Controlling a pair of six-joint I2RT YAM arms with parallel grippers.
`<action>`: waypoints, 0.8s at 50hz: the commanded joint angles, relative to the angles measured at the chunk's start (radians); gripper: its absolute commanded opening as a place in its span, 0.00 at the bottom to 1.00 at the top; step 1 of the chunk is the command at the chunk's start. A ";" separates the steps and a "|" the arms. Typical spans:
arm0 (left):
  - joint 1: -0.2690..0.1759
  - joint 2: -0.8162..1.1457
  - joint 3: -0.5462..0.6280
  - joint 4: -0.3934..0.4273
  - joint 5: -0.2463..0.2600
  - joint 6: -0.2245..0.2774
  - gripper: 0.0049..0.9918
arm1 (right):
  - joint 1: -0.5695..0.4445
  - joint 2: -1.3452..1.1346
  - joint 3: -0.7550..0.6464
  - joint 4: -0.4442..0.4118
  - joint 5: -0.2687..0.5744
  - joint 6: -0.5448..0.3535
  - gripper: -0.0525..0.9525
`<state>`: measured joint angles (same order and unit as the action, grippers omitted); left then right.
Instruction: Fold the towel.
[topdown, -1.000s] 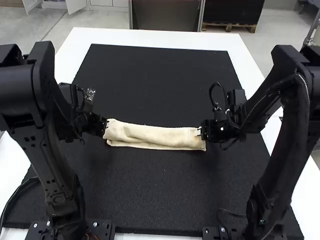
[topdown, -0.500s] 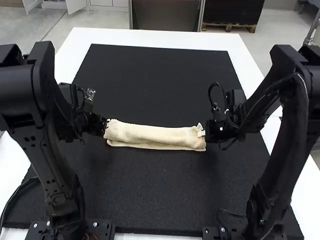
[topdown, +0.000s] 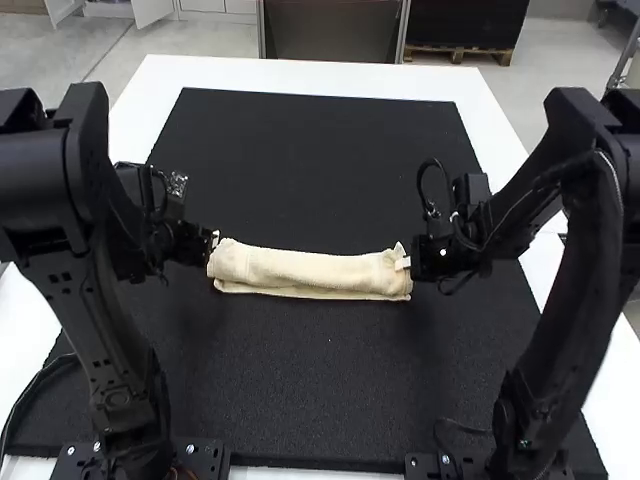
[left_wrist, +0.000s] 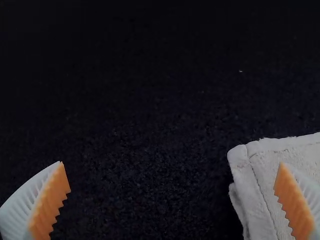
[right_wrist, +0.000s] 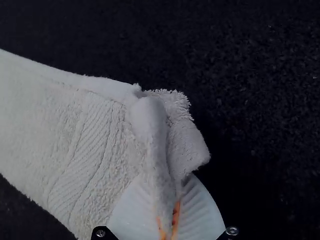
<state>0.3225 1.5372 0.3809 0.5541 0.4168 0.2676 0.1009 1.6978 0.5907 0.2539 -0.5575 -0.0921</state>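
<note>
The towel (topdown: 310, 270) lies on the black mat (topdown: 330, 390) over the table (topdown: 300, 70), a long, narrow strip stretched between the two arms, with a lower layer peeping out along its near edge. The right hand (right_wrist: 167, 176) is closed on a pinched-up ridge of cloth at the strip's right end, and a loose flap sits beside that ridge. The left hand (left_wrist: 171, 163) is wide open and holds nothing; one of its fingers is over or beside the towel's left end, though I can't tell whether it touches. I'd judge the lengthwise folding done and the crosswise fold just starting, so the job looks roughly half finished. Next, the right end probably wants lifting and carrying over toward the left one, while the left hand keeps clear or steadies that end. The pinch may have only the upper layers, so a slow lift would show whether the lower one comes too.
</note>
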 joint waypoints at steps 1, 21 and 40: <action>0.026 -0.017 0.012 0.009 0.014 -0.024 0.97 | 0.000 -0.067 0.035 -0.012 -0.032 0.026 0.03; 0.047 -0.014 0.012 0.029 0.014 -0.033 0.97 | 0.029 -0.141 0.086 -0.091 -0.059 0.052 0.03; 0.127 -0.014 0.015 0.040 0.019 -0.034 0.97 | 0.191 -0.141 0.143 -0.076 -0.085 0.141 0.03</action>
<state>0.4313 1.5372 0.3813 0.5816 0.4198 0.2382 0.2321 1.5803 0.6926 0.1604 -0.6163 -0.0044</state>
